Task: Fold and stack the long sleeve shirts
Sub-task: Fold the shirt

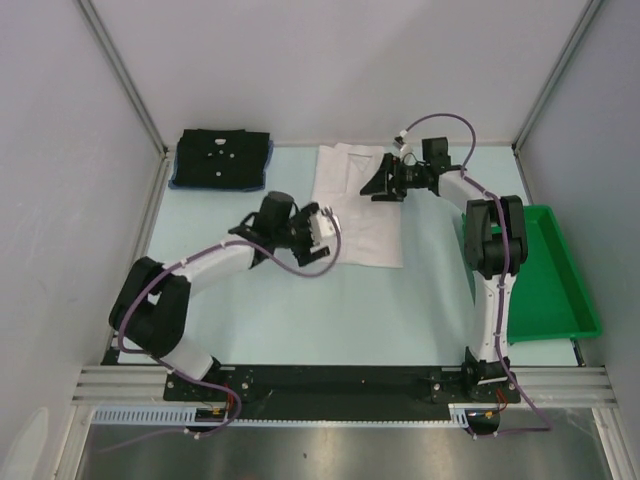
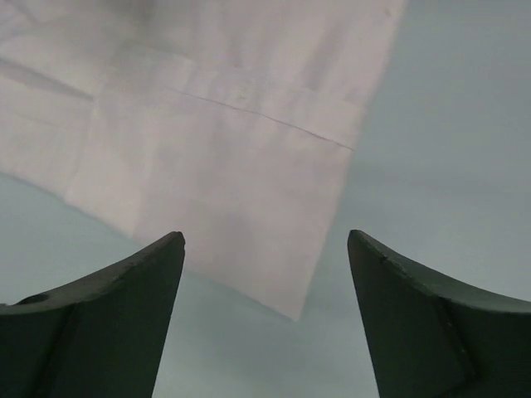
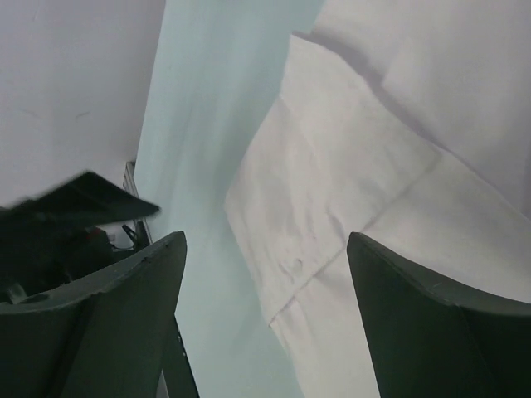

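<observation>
Left pincer [image 1: 318,232] and right pincer [image 1: 385,180] both gape empty over the white shirt [image 1: 362,215] spread mid-frame on the pale counter [image 1: 300,310]; black shirt [image 1: 222,158] lies folded upper left, grey walls [image 1: 300,60] around.

1. White shirt [image 1: 360,205]: plain white, no pattern.
2. Black shirt [image 1: 225,158]: black with a few small white marks.
3. Blue shirt [image 1: 176,183]: blue, seen only as an edge strip.
4. Tray [image 1: 555,290]: bright green, unpatterned.
5. Table [image 1: 330,320]: pale blue-green, uniform.
6. Cables [image 1: 447,117]: purple.
</observation>
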Motion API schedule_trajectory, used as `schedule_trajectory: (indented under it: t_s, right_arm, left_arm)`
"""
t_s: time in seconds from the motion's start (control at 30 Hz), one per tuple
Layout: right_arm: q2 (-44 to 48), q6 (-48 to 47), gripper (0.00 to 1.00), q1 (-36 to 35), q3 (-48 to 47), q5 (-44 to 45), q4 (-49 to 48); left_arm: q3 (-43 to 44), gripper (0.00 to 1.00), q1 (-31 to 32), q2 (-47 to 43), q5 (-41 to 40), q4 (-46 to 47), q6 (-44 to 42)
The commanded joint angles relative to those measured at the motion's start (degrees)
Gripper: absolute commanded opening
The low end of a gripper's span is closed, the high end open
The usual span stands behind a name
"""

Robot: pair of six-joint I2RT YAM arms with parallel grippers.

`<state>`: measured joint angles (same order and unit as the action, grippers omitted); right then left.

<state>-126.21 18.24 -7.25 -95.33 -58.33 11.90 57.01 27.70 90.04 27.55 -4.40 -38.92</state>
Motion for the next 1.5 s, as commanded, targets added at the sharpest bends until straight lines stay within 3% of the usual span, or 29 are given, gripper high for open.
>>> schedule_trajectory:
  t_s: [0.0, 0.2, 0.23, 0.37, 0.57, 0.73, 0.8, 1.2, 1.47]
  right_arm:
    - [-2.4, -4.1, 0.82, -3.0, -4.1, 1.4, 2.3]
    - [-8.0, -5.6, 0.63, -4.6, -8.6, 2.9, 2.1]
    - [-8.5, -6.1, 0.56, -4.8, -8.6, 3.4, 1.6]
    - [-11.9, -7.0, 0.46, -5.0, -9.3, 5.1, 1.3]
    - [-14.9, -9.4, 0.37, -4.8, -10.1, 6.8, 3.5]
    - [-14.3, -10.4, 0.34, -4.7, -9.4, 6.9, 4.5]
    - [-13.6, -10.9, 0.34, -4.8, -8.4, 6.6, 4.6]
    - [1.5, -9.2, 0.42, -6.0, 4.3, 1.9, -0.3]
    - [6.2, -12.4, 0.43, -6.3, 7.0, -1.5, 3.0]
  left_arm:
    - [-8.6, 0.81, 7.2, -1.8, -8.7, 8.3, -16.0]
    - [-13.8, 0.69, 15.7, 3.1, -16.6, 16.1, -21.3]
    - [-13.9, 0.66, 16.3, 4.2, -18.5, 17.3, -21.9]
    - [-13.3, 0.56, 17.6, 8.8, -22.9, 21.7, -24.4]
    - [-12.2, 0.36, 18.5, 14.5, -26.7, 25.4, -27.8]
    - [-11.1, 0.09, 18.7, 12.9, -26.1, 23.8, -26.1]
    - [-11.1, 0.00, 19.5, 10.3, -24.9, 20.6, -25.5]
    - [-9.9, 0.00, 26.8, -5.0, -16.8, -8.3, -11.6]
    - [-1.2, 0.00, 29.1, -14.5, -3.2, -32.8, -2.9]
